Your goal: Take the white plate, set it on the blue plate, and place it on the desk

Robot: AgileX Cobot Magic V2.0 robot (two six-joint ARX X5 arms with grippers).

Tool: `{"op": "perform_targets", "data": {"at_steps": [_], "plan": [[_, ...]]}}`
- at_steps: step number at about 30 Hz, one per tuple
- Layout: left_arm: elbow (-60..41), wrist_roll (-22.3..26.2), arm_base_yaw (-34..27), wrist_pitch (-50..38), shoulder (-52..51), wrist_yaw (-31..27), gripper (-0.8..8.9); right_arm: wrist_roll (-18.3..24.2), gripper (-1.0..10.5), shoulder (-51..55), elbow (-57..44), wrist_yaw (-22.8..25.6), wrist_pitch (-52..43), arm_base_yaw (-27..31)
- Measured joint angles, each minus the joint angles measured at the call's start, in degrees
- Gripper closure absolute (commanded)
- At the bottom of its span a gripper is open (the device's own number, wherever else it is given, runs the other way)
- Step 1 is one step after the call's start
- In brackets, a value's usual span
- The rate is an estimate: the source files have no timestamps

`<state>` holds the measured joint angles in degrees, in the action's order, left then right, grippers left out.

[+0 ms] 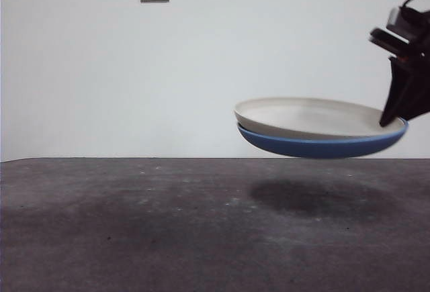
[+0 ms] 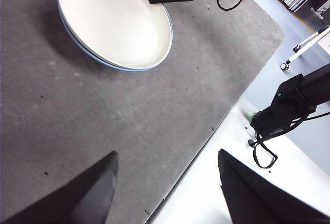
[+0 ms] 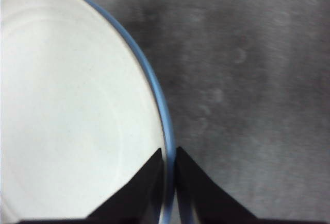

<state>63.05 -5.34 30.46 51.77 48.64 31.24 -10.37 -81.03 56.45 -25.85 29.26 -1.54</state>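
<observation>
Cream-white, matte, round shallow plate (image 1: 306,116) sits nested inside the glossy medium-blue round plate (image 1: 316,146), and the stacked pair hangs in the air above the dark grey-brown, mottled counter (image 1: 134,225), tilted slightly, with a soft shadow on the surface beneath. The right hand (image 3: 169,183) has its two black jaws pressed nearly together, pinching both rims at one edge of the stack: one jaw lies over the white plate's inside, the other outside the blue rim. In the front view this hand comes down from the upper right side. The left hand (image 2: 165,193) hovers well apart from the plates, over the counter's edge, jaws spread wide and holding nothing.
</observation>
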Motion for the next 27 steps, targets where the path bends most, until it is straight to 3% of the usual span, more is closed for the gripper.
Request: {"op": "perform_targets", "data": {"at_steps": [7, 17, 27], "plan": [[0.00, 0.00, 0.00, -0.02, 0.00, 0.00, 5.02, -2.99, 9.4, 0.55, 0.00, 0.39, -2.32, -6.56], [0.00, 0.00, 0.00, 0.00, 0.00, 0.00, 5.02, -9.22, 9.4, -3.39, 0.00, 5.05, -10.45, -18.34], [0.00, 0.00, 0.00, 0.17, 0.00, 0.00, 5.02, -15.41, 9.4, -13.18, 0.00, 6.62, -18.97, -22.38]]}}
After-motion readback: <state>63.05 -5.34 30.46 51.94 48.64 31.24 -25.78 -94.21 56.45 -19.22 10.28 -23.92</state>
